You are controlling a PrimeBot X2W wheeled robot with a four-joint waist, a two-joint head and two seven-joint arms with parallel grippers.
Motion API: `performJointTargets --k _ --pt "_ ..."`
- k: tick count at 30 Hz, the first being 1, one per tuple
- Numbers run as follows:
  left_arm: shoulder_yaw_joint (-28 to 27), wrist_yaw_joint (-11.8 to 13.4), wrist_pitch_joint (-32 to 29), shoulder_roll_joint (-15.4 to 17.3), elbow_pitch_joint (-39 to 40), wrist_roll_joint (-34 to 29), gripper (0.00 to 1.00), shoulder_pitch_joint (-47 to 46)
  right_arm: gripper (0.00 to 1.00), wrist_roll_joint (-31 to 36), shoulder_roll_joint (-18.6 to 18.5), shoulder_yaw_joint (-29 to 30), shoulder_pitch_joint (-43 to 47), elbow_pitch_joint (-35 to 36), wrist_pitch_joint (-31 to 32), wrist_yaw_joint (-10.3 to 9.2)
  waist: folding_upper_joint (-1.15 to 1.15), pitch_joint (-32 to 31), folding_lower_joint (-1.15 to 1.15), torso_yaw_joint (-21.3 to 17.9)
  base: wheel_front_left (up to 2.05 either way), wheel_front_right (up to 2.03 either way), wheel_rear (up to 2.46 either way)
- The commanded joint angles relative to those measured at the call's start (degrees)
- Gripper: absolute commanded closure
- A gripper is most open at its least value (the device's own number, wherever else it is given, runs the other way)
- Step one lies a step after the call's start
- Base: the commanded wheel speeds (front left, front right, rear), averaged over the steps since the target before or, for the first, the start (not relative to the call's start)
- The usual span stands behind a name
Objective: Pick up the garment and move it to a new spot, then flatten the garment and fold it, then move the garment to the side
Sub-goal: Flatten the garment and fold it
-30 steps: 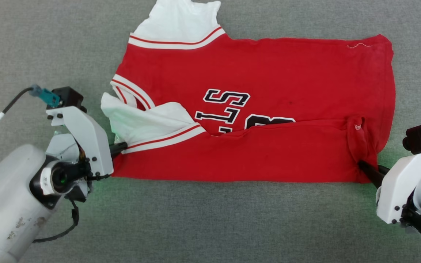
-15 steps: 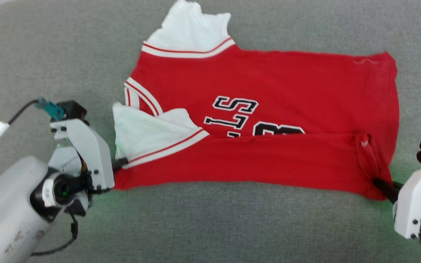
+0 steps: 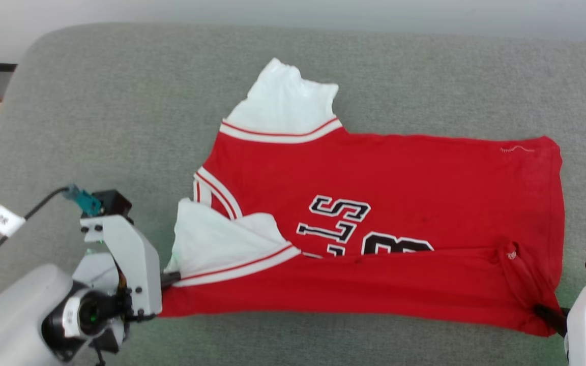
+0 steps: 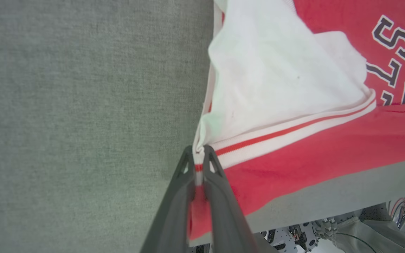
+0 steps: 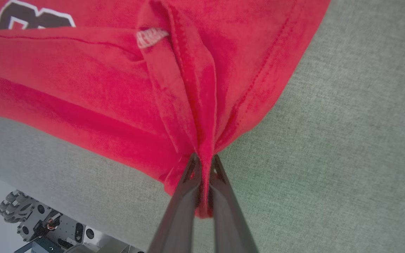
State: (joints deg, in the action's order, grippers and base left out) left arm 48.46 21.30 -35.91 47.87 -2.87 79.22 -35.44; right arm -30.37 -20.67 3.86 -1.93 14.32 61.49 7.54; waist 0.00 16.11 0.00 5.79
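1. Stretching crosswise, the garment (image 3: 400, 178) lay flat on the grey tabletop (image 3: 120, 101). Its long axis ran from the robot's left to its right, with the neck and white sleeves at the left end and the hem at the right.
2. The near long edge was already turned over onto the body, reaching the lower part of the black lettering (image 3: 354, 229).
3. The left hand (image 4: 199, 151) was closed on the near-left corner, pinching fabric where the striped sleeve band met the red.
4. The right hand (image 5: 204, 158) was closed on the near-right corner, with the hem bunched into pleats in its grip.
5. Each hand therefore sat at one end of the same near edge. All the remaining cloth lay beyond them, toward the far side of the tabletop, and neither arm was the nearer one.
6. By my reading, the coming move turned on that layout. Both hands would need to travel together, square to the long axis, or the fold line would skew.
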Motion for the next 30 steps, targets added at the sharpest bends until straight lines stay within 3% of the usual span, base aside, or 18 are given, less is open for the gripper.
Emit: performJointTargets --k 1,8,12,13,14,15,16,17,19,26,30 --pt "-0.09 1.07 0.56 1.28 1.01 0.28 1.00 1.74 1.00 -0.17 -0.23 0.96 1.27 0.79 0.73 -0.09 0.00 -0.79 0.00 0.83 0.00 0.00 0.00" --pt "0.09 1.53 2.17 1.04 2.69 0.12 0.98 3.98 1.00 1.55 1.00 0.52 2.21 0.70 1.00 -0.09 0.00 -0.86 0.00 1.02 0.00 0.00 0.00" --pt "0.13 0.99 2.74 0.34 2.11 0.14 0.53 4.32 0.60 2.16 1.96 -0.32 1.10 -0.01 -0.50 -0.09 0.00 -0.81 0.00 0.72 0.00 0.00 0.00" --pt "0.13 0.92 2.77 0.20 1.99 0.17 0.50 4.32 0.40 2.17 2.24 -0.48 0.80 -0.04 -0.95 -0.09 0.00 -0.84 0.00 0.64 0.00 0.00 0.00" --pt "0.13 0.77 2.77 0.13 2.00 0.13 0.38 4.20 0.00 2.20 2.51 -0.38 0.58 -0.13 -1.49 -0.09 0.00 -0.89 0.00 0.57 0.00 0.00 0.00" --pt "0.15 0.81 2.68 0.26 2.02 -0.06 0.25 3.92 0.00 2.39 2.71 -0.14 0.48 -0.27 -2.00 -0.09 0.00 -0.96 0.00 0.53 0.00 0.00 0.00" --pt "0.11 0.78 2.54 0.44 2.10 -0.11 0.18 3.64 0.00 2.65 2.84 -0.02 0.45 -0.36 -2.33 -0.09 0.00 -1.05 0.00 0.51 0.00 0.00 0.00" --pt "0.11 0.78 2.54 0.44 2.10 -0.11 0.18 3.64 0.00 2.65 2.84 -0.02 0.45 -0.36 -2.33 -0.09 0.00 -1.05 0.00 0.51 0.00 0.00 0.00" --pt "-0.06 0.82 2.42 0.94 2.48 -0.38 0.02 3.04 0.00 2.72 3.08 0.02 0.50 -0.19 -2.95 -0.09 0.00 -1.22 0.00 0.41 0.00 0.00 0.00" --pt "-1.67 0.10 4.18 2.84 4.29 -3.53 0.00 -0.91 0.00 2.67 4.67 0.19 -0.78 3.19 -8.30 -0.09 0.00 -0.84 0.00 -1.22 0.00 0.00 0.00" --pt "-2.72 -2.22 7.09 2.79 3.74 -6.71 0.00 -4.40 0.00 3.60 5.84 -0.27 -2.63 5.33 -15.61 -0.08 0.00 -0.12 0.00 -3.10 0.00 0.00 0.00"
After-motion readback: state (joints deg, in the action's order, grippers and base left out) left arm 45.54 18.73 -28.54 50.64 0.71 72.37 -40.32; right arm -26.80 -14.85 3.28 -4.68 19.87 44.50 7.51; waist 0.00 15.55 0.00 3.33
